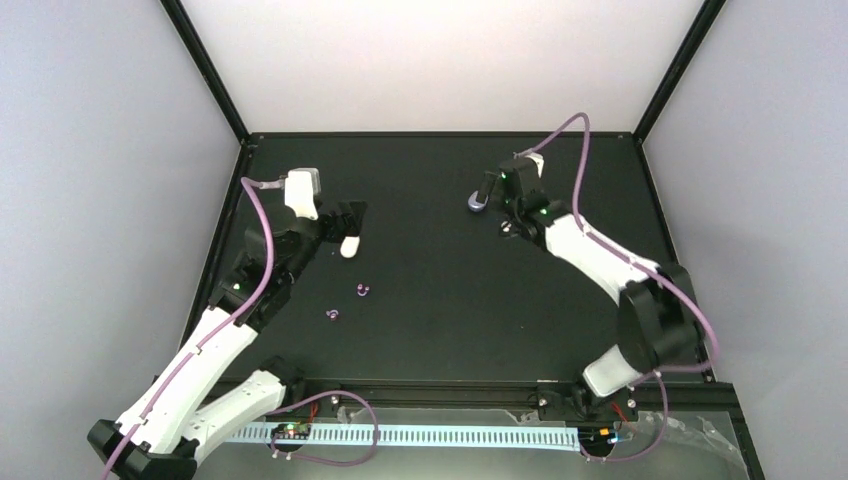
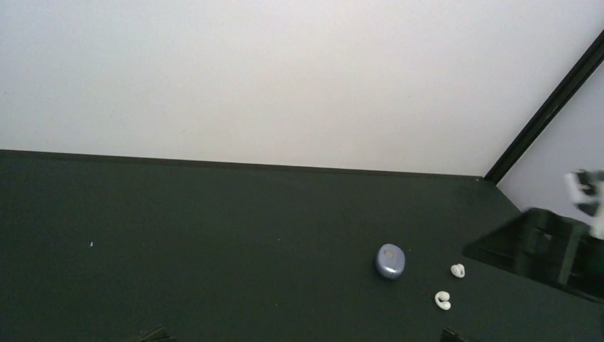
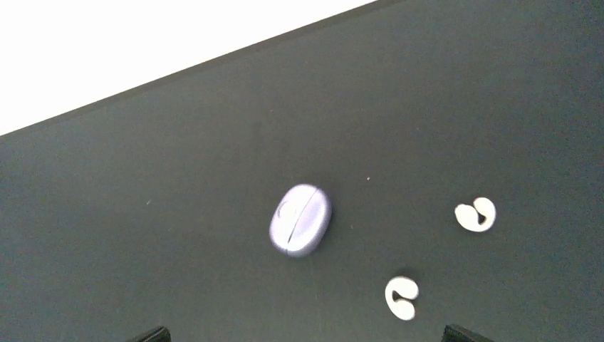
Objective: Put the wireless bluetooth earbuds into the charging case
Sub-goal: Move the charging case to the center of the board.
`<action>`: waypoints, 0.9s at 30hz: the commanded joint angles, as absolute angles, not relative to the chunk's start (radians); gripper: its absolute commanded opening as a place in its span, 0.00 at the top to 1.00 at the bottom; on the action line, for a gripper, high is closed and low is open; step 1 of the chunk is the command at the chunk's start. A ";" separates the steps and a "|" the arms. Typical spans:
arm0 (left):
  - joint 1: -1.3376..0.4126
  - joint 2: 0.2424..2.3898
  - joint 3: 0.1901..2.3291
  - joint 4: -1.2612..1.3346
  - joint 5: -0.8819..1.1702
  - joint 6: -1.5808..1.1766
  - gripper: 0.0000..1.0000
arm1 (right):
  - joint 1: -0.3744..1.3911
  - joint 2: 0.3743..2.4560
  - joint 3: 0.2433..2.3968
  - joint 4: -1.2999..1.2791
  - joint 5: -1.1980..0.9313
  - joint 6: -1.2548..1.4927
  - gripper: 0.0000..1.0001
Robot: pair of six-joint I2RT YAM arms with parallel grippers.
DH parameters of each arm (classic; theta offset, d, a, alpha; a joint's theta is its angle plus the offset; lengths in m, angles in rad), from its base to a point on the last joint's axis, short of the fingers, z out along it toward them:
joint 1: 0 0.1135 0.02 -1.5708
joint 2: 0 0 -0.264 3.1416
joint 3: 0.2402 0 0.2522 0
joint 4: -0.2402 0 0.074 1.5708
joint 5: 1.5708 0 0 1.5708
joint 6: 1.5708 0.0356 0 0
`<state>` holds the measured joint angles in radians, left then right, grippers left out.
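A closed lavender charging case point(image 3: 300, 219) lies on the black table, with two white earbuds point(image 3: 475, 214) point(image 3: 402, 297) to its right. My right gripper point(image 3: 306, 335) hovers open above and just short of them, nothing between its fingertips. The left wrist view shows the same case point(image 2: 390, 261) and white buds point(image 2: 457, 271) point(image 2: 443, 300) far off. My left gripper point(image 1: 350, 222) is open at the left. A white case point(image 1: 349, 246) lies beside its fingers. Two purple earbuds point(image 1: 363, 291) point(image 1: 333, 314) rest on the table nearer the front. In the top view the lavender case point(image 1: 477, 204) sits beside my right gripper point(image 1: 490, 192).
Black frame posts and pale walls close in the table point(image 1: 440, 300) at the back and sides. My right arm point(image 2: 563, 246) shows at the right edge of the left wrist view. A cable rail runs along the near edge.
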<state>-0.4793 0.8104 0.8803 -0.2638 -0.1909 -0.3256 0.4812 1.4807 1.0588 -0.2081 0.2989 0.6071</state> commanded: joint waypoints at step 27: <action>-0.483 0.750 0.879 -0.260 -0.161 -0.344 0.01 | 0.392 2.257 1.826 -0.604 0.263 0.751 0.16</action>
<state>-0.4797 0.7635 0.8791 -0.2623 -0.1761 -0.3336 0.3939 2.2436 1.7912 -0.5720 0.2653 0.7250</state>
